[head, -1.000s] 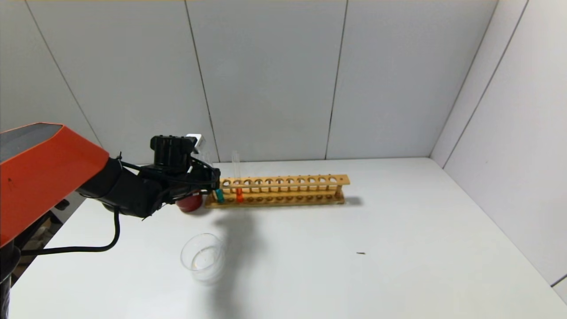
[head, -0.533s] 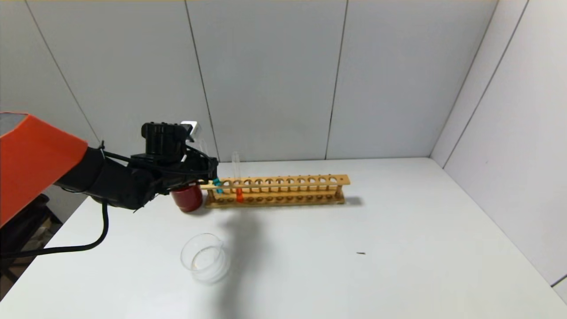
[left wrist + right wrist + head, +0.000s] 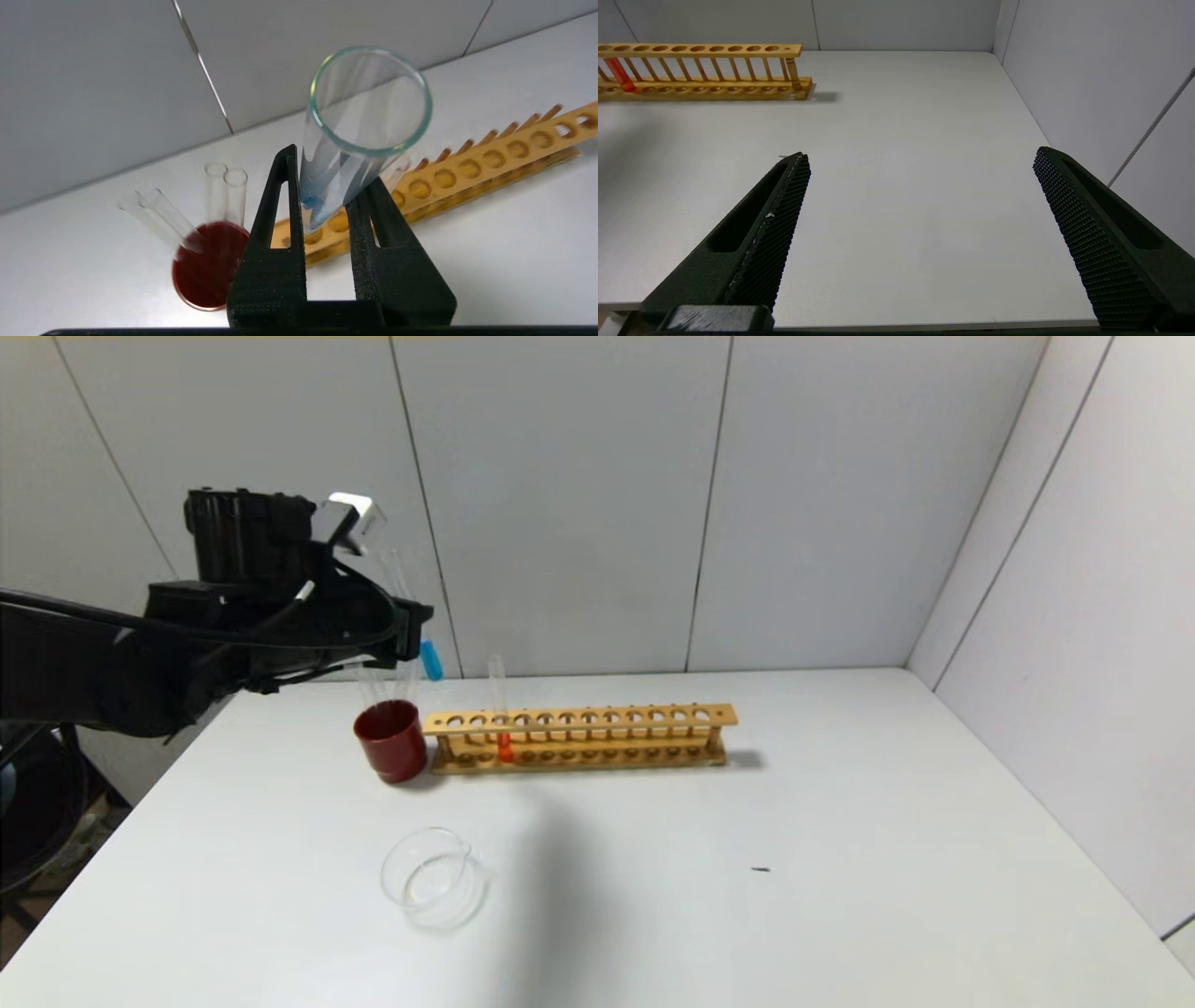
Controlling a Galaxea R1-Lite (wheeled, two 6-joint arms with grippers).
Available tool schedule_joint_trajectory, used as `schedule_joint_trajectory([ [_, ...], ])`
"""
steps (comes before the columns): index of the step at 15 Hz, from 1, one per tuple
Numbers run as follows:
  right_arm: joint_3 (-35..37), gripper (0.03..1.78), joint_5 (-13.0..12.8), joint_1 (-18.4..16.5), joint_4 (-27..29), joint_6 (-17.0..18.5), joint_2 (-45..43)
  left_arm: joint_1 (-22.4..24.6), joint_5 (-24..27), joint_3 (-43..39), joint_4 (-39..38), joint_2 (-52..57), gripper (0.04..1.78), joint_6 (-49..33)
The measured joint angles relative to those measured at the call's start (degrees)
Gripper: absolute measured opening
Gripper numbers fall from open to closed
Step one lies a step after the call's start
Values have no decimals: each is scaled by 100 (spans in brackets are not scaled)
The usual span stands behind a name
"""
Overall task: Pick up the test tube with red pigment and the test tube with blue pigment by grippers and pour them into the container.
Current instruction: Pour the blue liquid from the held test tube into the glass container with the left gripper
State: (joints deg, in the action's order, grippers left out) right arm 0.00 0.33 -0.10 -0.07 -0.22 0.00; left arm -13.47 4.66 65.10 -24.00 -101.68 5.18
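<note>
My left gripper is shut on the test tube with blue pigment and holds it high above the left end of the wooden rack. In the left wrist view the tube stands between the black fingers, my gripper closed on it. The test tube with red pigment stands in the rack near its left end; it also shows in the right wrist view. The clear glass container sits on the table in front. My right gripper is open and empty over the table's right front.
A dark red cup with plain clear tubes stands just left of the rack. Grey walls close the table at the back and right. A small dark speck lies on the table.
My left gripper has lifted the blue-pigment tube up out of the rack and moved it up and to the left. The cup is now uncovered.
</note>
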Motion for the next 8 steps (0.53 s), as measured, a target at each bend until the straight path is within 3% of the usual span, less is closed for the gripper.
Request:
schedule_joint_trajectory([
  [4, 0, 175, 0, 0, 0, -2, 0, 11, 18, -369, 386, 874, 31, 328],
  [8, 0, 175, 0, 0, 0, -2, 0, 385, 82, -1314, 857, 1766, 31, 1519],
])
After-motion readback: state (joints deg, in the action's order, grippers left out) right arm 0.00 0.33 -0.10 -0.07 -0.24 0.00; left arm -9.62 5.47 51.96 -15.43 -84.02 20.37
